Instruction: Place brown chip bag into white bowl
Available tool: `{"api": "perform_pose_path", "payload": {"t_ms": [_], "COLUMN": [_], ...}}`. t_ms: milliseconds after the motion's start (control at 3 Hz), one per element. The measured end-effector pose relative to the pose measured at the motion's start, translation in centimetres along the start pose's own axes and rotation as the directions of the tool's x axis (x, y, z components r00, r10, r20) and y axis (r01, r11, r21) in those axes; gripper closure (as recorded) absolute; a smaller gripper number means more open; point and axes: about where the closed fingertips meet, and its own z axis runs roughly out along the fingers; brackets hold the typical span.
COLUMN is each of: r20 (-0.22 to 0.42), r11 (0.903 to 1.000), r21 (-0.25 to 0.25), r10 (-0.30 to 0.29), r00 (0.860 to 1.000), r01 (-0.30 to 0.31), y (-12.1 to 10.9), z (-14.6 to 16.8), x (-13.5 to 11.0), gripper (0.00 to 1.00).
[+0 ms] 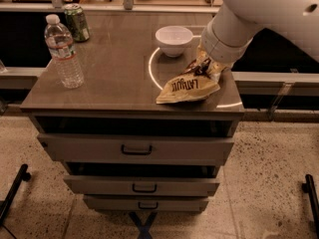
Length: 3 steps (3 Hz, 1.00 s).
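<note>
The brown chip bag (188, 85) hangs tilted near the right front of the cabinet top, its pale yellow lettered end low and to the left and its dark brown end up at my gripper (203, 66). The gripper reaches down from the white arm at the upper right and is shut on the bag's dark end. The lettered end looks to be touching the top. The white bowl (174, 40) stands upright and empty behind and to the left of the bag.
A clear water bottle (63, 52) stands at the left of the brown cabinet top (109, 73). A green can (78, 22) stands behind it at the back left. Drawers with handles lie below the front edge. A counter runs behind.
</note>
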Motion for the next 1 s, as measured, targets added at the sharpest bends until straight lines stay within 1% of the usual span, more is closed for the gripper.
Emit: {"api": "perform_pose_path", "payload": {"t_ms": [333, 667, 1000], "r20": [-0.001, 0.014, 0.004], "r11": [1.0, 0.9988, 0.9892], "r21": [0.0, 0.047, 0.144], "r10": [-0.001, 0.014, 0.031], "r00": [1.0, 1.0, 1.0], "r01": [0.001, -0.014, -0.031], "y": [0.0, -0.5, -2.3], "z": [-0.1, -1.5, -4.6], "x": [0.0, 0.8, 2.9], "gripper": [1.0, 1.0, 1.0]}}
